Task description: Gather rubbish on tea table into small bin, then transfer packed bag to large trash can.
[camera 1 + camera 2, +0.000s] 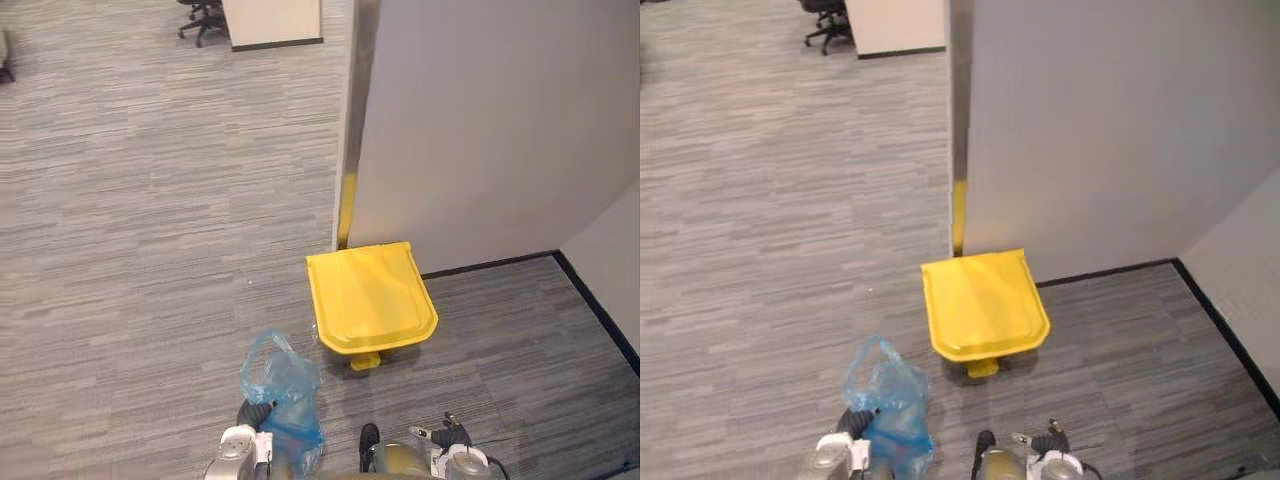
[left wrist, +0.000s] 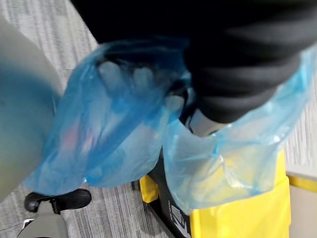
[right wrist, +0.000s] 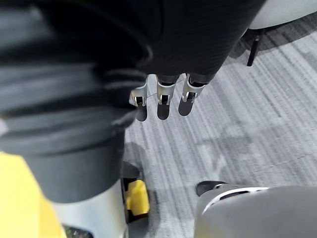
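A large yellow trash can [image 1: 370, 298] stands on the carpet against a grey wall, its lid down and a yellow pedal [image 1: 365, 361] at its front. A packed, translucent blue bag [image 1: 283, 390] hangs just left of the can's front, held by my left hand [image 1: 250, 413]. In the left wrist view the fingers [image 2: 124, 79] show through the blue bag [image 2: 223, 158], curled round its gathered top, with the trash can [image 2: 247, 218] right beyond it. My right hand [image 3: 163, 101] hangs at my side over the carpet, fingers straight and holding nothing.
A grey partition wall [image 1: 480, 130] with black skirting rises behind and to the right of the can. An office chair [image 1: 203, 18] and a beige cabinet [image 1: 272, 20] stand far off at the back left. Open carpet stretches to the left.
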Available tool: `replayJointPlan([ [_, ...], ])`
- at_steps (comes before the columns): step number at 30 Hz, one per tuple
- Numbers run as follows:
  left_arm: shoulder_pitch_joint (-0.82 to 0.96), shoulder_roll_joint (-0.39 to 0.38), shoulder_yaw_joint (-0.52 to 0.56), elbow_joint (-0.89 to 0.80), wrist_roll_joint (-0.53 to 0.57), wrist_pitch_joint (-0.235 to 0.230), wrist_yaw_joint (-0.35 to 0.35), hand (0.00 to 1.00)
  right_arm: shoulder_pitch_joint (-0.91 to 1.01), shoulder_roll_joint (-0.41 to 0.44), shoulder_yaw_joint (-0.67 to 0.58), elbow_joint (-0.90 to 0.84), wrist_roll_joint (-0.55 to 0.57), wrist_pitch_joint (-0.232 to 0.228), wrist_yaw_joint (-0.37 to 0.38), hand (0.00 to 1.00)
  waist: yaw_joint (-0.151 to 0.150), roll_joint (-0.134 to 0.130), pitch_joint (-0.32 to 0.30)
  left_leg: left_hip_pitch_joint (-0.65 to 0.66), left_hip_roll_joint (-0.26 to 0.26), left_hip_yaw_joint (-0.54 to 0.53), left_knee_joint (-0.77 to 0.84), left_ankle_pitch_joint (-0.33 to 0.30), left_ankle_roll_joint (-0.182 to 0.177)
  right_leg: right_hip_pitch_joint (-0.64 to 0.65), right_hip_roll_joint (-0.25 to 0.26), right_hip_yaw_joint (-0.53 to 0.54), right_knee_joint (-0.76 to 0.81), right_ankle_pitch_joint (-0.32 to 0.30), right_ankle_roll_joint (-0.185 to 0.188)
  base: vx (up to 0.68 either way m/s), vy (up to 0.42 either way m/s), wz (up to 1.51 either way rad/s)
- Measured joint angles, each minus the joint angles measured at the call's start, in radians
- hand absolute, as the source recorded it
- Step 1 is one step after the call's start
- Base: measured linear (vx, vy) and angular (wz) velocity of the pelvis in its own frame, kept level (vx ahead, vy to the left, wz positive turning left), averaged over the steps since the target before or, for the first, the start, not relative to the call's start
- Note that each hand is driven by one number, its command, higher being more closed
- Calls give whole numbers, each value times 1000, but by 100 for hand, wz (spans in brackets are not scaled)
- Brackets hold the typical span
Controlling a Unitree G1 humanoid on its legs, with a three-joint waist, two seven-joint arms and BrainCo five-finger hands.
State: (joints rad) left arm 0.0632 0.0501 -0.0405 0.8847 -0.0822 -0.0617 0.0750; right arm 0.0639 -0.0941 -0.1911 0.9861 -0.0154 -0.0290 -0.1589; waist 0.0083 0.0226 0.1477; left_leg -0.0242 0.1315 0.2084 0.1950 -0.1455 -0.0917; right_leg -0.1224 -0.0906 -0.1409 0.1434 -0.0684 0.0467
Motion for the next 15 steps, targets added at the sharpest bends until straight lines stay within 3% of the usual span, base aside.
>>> replayJointPlan([
  [2,-3,24,-1,14,1,1,2,100,-2,6,-6,-5,9,0,2,0,-11,6,-11,11,-27,18,-93,7,-3,29,-4,25,-96,85,17,-32,134,4],
  [4,3,41,-2,23,1,1,3,100,6,13,-8,2,16,1,2,0,-8,-13,-17,25,-50,33,-111,12,-4,49,-17,47,-147,131,26,0,127,-9],
  [15,-1,51,-19,52,20,2,8,100,-20,14,-1,31,15,4,4,0,-9,-4,-23,99,-52,56,-134,20,14,89,5,97,-171,135,28,111,27,-13],
])
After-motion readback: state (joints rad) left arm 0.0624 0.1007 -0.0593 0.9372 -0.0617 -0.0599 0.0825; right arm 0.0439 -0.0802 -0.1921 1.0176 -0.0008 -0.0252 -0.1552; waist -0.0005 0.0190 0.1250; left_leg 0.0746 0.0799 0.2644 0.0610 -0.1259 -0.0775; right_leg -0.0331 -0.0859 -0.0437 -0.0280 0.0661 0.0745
